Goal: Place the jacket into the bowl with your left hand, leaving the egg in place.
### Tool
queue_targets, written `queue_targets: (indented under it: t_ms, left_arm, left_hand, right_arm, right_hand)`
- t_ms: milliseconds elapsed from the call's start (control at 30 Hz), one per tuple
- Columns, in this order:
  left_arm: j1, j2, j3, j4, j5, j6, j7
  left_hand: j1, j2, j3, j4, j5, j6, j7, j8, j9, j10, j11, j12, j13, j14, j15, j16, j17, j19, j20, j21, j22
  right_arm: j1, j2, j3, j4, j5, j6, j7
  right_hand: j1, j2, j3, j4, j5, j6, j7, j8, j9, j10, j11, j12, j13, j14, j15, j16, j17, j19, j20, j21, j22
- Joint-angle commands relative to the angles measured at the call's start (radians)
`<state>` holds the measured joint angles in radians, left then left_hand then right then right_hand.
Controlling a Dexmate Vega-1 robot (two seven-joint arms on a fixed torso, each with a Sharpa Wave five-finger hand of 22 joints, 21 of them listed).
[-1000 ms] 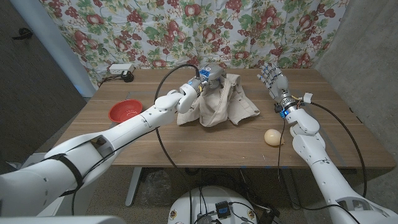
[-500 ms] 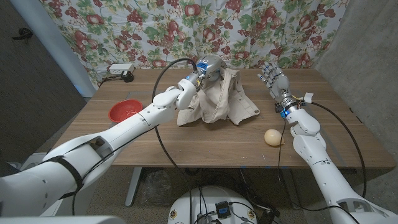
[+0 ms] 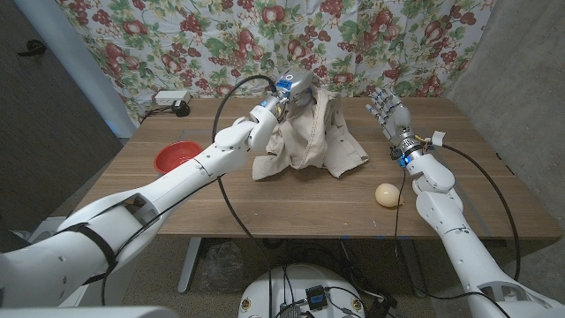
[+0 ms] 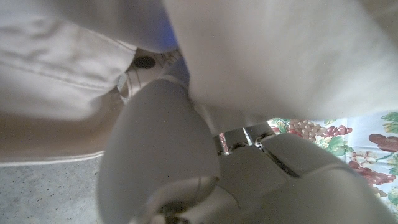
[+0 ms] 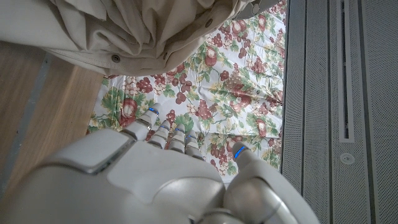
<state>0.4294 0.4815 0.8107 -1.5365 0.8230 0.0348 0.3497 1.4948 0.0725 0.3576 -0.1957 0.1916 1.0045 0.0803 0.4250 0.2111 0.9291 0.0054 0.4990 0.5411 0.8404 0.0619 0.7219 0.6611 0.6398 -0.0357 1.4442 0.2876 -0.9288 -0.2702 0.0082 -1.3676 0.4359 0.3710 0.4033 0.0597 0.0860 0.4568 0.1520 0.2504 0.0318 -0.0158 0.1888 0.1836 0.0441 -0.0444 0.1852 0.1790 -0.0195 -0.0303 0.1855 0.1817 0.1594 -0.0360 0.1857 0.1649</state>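
Above the tabletop [image 3: 265,199], the left hand [image 3: 294,88] grasping the beige jacket [image 3: 313,141] should lift until its hem clears, then swing toward the red bowl [image 3: 177,156], away from the egg [image 3: 386,193].

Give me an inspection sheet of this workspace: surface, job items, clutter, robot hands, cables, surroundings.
Surface: wooden table, bare brown top.
Job items: beige jacket bunched and partly lifted at mid-table, its lower folds on the wood; red bowl toward the table's left edge, nothing seen inside; egg on the wood right of the jacket, apart from it.
Clutter: white power strip at the back left corner.
Robot hands: left robot hand grips the jacket's top; right robot hand raised, fingers spread, holding nothing.
Cables: black cable loops along the left arm across the table; another runs along the right arm.
Surroundings: floral curtain behind the table.
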Motion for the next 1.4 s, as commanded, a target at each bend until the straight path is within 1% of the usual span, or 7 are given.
queue_targets:
  t_ms: [33, 700, 1100, 1200, 1267, 1300, 1400]
  left_arm:
    - [0.017, 0.016, -0.037, -0.059, 0.016, 0.024, 0.014]
    - [0.027, 0.025, -0.089, -0.146, 0.039, 0.057, 0.012]
    - [0.059, 0.049, -0.134, -0.245, 0.076, 0.114, -0.003]
    - [0.080, 0.057, -0.152, -0.291, 0.092, 0.153, -0.020]
    - [0.088, 0.059, -0.159, -0.301, 0.093, 0.157, -0.020]
    - [0.098, 0.067, -0.164, -0.327, 0.104, 0.175, -0.036]
    - [0.113, 0.076, -0.176, -0.354, 0.111, 0.185, -0.045]
  left_hand:
    - [0.032, 0.015, 0.047, 0.034, 0.005, 0.033, 0.027, -0.002, 0.004, 0.009, 0.004, -0.002, 0.004, 0.179, -0.234, 0.024, 0.293, 0.020, -0.108, 0.007, -0.002]
    - [0.032, 0.009, 0.055, 0.035, 0.003, 0.038, 0.027, -0.008, 0.003, 0.012, 0.006, -0.013, 0.009, 0.181, -0.234, 0.022, 0.313, 0.017, -0.109, 0.020, -0.014]
    - [0.032, 0.006, 0.062, 0.036, 0.003, 0.043, 0.026, -0.012, 0.003, 0.016, 0.002, -0.021, 0.012, 0.183, -0.237, 0.020, 0.328, 0.014, -0.110, 0.030, -0.019]
    - [0.032, 0.006, 0.063, 0.036, 0.003, 0.043, 0.026, -0.014, 0.003, 0.017, 0.002, -0.021, 0.013, 0.183, -0.237, 0.020, 0.330, 0.014, -0.110, 0.031, -0.022]
    - [0.033, 0.005, 0.065, 0.036, 0.002, 0.044, 0.026, -0.014, 0.003, 0.019, 0.002, -0.023, 0.013, 0.183, -0.238, 0.019, 0.332, 0.014, -0.110, 0.032, -0.023]
    - [0.032, 0.005, 0.065, 0.036, 0.002, 0.045, 0.026, -0.014, 0.003, 0.019, 0.002, -0.023, 0.014, 0.182, -0.237, 0.018, 0.333, 0.013, -0.110, 0.033, -0.023]
    - [0.031, 0.004, 0.067, 0.036, 0.002, 0.045, 0.024, -0.016, 0.003, 0.018, -0.001, -0.026, 0.015, 0.184, -0.236, 0.018, 0.337, 0.014, -0.112, 0.035, -0.026]
  right_arm:
    - [0.006, 0.003, -0.005, -0.002, -0.002, 0.003, 0.003]
    - [-0.005, 0.004, -0.011, -0.029, -0.007, -0.002, -0.004]
    - [-0.017, 0.002, -0.011, -0.058, -0.013, -0.005, -0.013]
    - [-0.018, 0.004, -0.013, -0.063, -0.012, -0.007, -0.013]
    - [-0.016, 0.003, -0.015, -0.062, -0.013, -0.004, -0.008]
    - [-0.017, 0.004, -0.016, -0.065, -0.014, -0.006, -0.011]
    - [-0.019, 0.006, -0.018, -0.073, -0.013, -0.011, -0.013]
  right_hand:
    - [-0.007, 0.056, 0.008, 0.001, -0.001, 0.008, -0.003, 0.004, 0.002, 0.009, -0.002, 0.002, 0.003, 0.008, -0.025, 0.004, 0.001, 0.011, -0.074, 0.007, 0.004]
    - [-0.008, 0.056, 0.009, 0.000, -0.002, 0.008, -0.003, 0.004, 0.002, 0.010, -0.003, 0.002, 0.003, 0.008, -0.026, 0.004, 0.001, 0.012, -0.075, 0.007, 0.004]
    - [-0.008, 0.055, 0.009, 0.000, -0.002, 0.008, -0.003, 0.004, 0.002, 0.010, -0.002, 0.002, 0.003, 0.008, -0.025, 0.004, 0.001, 0.013, -0.075, 0.007, 0.004]
    - [-0.008, 0.055, 0.009, 0.001, -0.002, 0.009, -0.003, 0.004, 0.002, 0.010, -0.004, 0.002, 0.003, 0.008, -0.025, 0.004, 0.001, 0.013, -0.076, 0.007, 0.004]
    - [-0.009, 0.055, 0.009, 0.001, -0.002, 0.008, -0.003, 0.004, 0.002, 0.010, -0.003, 0.002, 0.003, 0.008, -0.025, 0.004, 0.001, 0.013, -0.075, 0.007, 0.004]
    - [-0.009, 0.055, 0.009, 0.001, -0.002, 0.008, -0.003, 0.004, 0.002, 0.010, -0.002, 0.002, 0.003, 0.008, -0.025, 0.004, 0.001, 0.012, -0.075, 0.007, 0.004]
    - [-0.009, 0.055, 0.009, 0.001, -0.002, 0.008, -0.003, 0.004, 0.002, 0.011, -0.001, 0.003, 0.003, 0.008, -0.026, 0.004, 0.001, 0.013, -0.076, 0.007, 0.004]
